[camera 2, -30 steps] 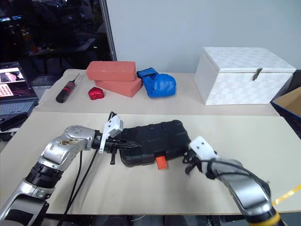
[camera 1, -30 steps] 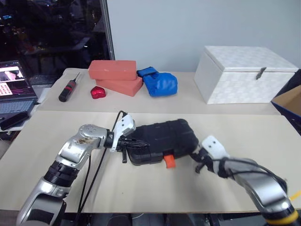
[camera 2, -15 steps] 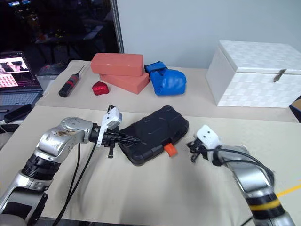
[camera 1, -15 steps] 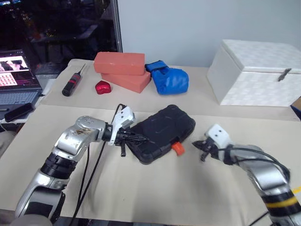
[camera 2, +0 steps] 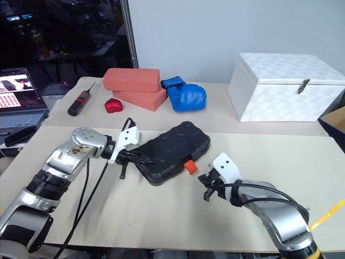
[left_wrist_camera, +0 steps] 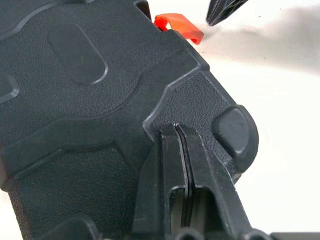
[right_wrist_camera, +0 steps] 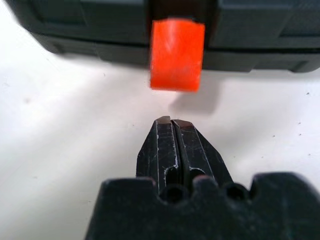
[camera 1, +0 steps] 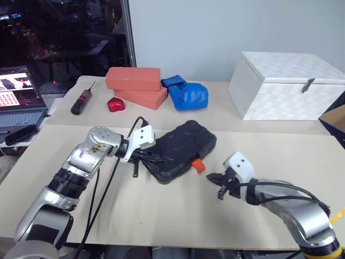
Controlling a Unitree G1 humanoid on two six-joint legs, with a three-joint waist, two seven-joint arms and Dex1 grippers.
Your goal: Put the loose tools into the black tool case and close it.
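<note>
The black tool case (camera 1: 180, 151) lies shut near the middle of the frame on the beige table (camera 1: 161, 216), lid up, its long axis running diagonally from lower left to upper right; its small orange latch (camera 1: 198, 165) hangs loose off the lower right edge, pointing toward the bottom right of the picture.

The left gripper (camera 1: 160, 159) is pinched fully together, holding nothing; its two black fingers (left_wrist_camera: 180, 165) rest flat on the case's textured lid near the lower left corner (the wrist view shows them lying right on the plastic, beside a raised bump); the left arm (camera 1: 89, 159) comes in from the lower left of the frame, elbow bent, forearm angled across toward the right, the claw tipped somewhat downward onto the lid.

The right gripper (camera 1: 211, 177) is likewise closed tight and empty; its tips sit just short of the orange latch, apart from it, over bare table; the right arm (camera 1: 285, 202) enters from the lower right corner and reaches toward the upper left, the claw sloping down at the case's latch side.

Toward the upper part of the frame stand two red bricks (camera 1: 135, 85), a blue boxing glove (camera 1: 186, 94), a small red object (camera 1: 114, 104), a black-and-red screwdriver (camera 1: 81, 101) and a white box (camera 1: 288, 86).
</note>
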